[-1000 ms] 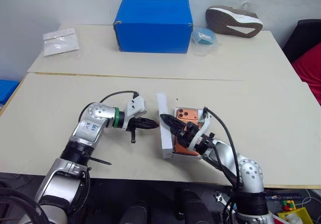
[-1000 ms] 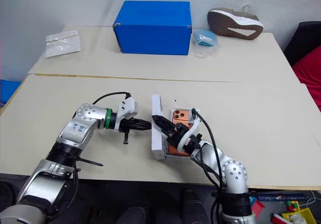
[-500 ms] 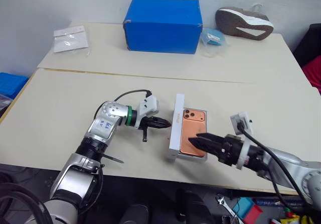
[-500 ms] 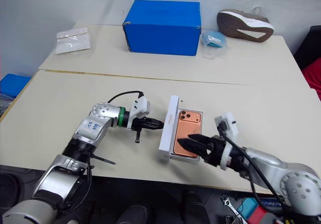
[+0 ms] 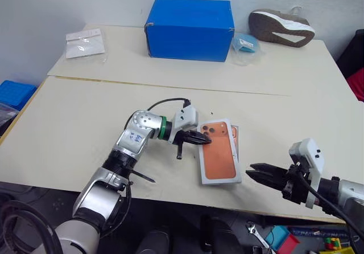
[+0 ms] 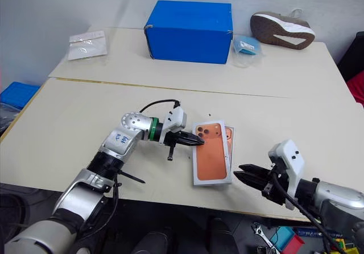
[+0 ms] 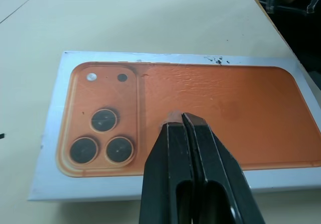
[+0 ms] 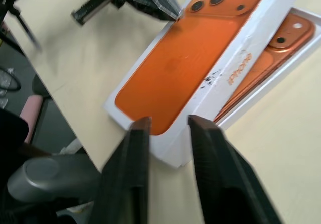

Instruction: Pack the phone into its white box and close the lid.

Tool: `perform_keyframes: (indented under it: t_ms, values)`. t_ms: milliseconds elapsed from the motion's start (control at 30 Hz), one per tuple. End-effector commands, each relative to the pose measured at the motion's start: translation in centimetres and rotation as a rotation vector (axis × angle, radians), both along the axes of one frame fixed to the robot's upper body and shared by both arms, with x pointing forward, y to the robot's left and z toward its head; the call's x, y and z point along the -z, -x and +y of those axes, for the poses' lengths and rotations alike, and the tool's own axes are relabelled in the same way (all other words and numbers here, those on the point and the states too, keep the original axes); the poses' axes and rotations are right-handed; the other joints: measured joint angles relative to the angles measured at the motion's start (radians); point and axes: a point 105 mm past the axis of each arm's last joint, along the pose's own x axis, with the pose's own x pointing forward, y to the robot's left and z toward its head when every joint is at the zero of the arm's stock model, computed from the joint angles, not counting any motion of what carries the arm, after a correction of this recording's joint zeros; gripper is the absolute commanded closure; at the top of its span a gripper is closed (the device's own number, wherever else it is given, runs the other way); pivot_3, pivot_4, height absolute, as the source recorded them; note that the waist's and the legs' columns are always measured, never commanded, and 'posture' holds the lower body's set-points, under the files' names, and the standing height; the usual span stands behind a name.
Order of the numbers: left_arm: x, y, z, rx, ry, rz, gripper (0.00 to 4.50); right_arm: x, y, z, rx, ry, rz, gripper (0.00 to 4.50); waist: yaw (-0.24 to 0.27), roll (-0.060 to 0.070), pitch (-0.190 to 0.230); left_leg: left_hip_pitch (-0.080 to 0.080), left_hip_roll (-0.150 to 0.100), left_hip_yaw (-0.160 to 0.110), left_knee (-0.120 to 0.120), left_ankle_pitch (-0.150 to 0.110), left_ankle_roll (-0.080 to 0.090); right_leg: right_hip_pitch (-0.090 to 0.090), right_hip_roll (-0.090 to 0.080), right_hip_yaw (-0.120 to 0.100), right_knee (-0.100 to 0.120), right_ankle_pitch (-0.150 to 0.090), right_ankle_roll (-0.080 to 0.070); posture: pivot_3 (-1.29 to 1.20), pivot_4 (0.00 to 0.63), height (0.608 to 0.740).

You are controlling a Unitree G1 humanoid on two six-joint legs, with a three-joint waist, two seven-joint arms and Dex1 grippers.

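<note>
Head views: the lid (image 5: 218,158) lies printed face up on the near table (image 5: 68,128), set askew over the white box (image 5: 235,142), whose far-right edge peeps out beside it; long axis runs away from the robot, camera end far. The left gripper (image 5: 205,142), fingers pressed together and holding nothing, rests its tip on the lid's far-left corner region. The right gripper (image 5: 256,174) hangs just off the lid's near-right corner, apart from it. Blue box (image 5: 190,20), shoe (image 5: 281,25) and plastic bag (image 5: 85,42) sit well away on the far table; nothing blocks the lid. Left wrist view: shut fingertips (image 7: 183,125) touch the printed orange picture just beside the three lenses. Right wrist view: the two fingers (image 8: 131,148) stand a little apart with nothing between them, pointed at the lid's near end; the phone (image 8: 271,48) lies in the box under the lid's raised right side. Judgement: lid not yet seated; the left gripper is nearer, and the coming move turns on sliding the lid square over the box.
</note>
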Motion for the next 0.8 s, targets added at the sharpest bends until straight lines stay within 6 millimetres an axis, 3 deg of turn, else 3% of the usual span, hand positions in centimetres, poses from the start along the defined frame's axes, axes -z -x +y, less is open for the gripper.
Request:
perform_keyframes:
  t_ms: [33,167,233,500,633,800]
  values:
    - [-2.1,0.0,2.1,0.022,-0.012,-0.040,4.50,-0.3,0.8,1.0,-0.092,0.078,-0.070,4.48,-0.004,0.000,0.000,0.000,0.000,0.000,0.000,0.000,0.000,0.000,0.000,0.000,0.000,0.000,0.000,0.00,0.150,0.740]
    - [0.0,-0.2,5.2,0.026,-0.163,-0.043,4.50,0.6,1.7,2.1,-0.190,0.143,-0.092,4.48,-0.002,0.000,0.000,0.001,0.000,0.001,0.001,0.000,0.000,0.000,0.000,-0.001,0.000,0.000,0.000,0.00,0.150,0.740]
    - [1.0,-0.6,5.8,0.021,-0.219,-0.052,4.50,1.4,1.9,2.5,-0.231,0.186,-0.099,4.48,0.000,0.000,0.000,0.001,-0.001,0.001,0.001,0.000,0.000,0.000,0.000,-0.001,0.000,0.000,0.000,0.00,0.150,0.740]
    - [1.7,-2.9,1.9,-0.006,-0.185,-0.075,4.50,4.2,1.3,3.4,-0.298,0.256,-0.112,4.48,0.016,-0.001,0.000,-0.002,-0.002,0.003,0.006,-0.002,0.003,0.000,0.000,-0.004,-0.001,0.001,0.002,0.00,0.150,0.740]
    - [1.0,-3.6,-0.1,-0.018,-0.131,-0.069,4.50,5.1,0.6,3.6,-0.271,0.249,-0.118,4.48,0.015,-0.002,0.000,-0.002,-0.002,0.004,0.006,-0.002,0.003,0.000,0.000,-0.003,-0.001,0.001,0.002,0.00,0.150,0.740]
    - [0.7,-4.1,-1.1,-0.024,-0.120,-0.080,4.50,5.8,-0.3,3.6,-0.211,0.246,-0.137,4.48,0.003,-0.002,0.000,-0.001,-0.002,0.004,0.006,-0.002,0.003,0.000,0.000,-0.003,0.000,0.001,0.002,0.00,0.150,0.740]
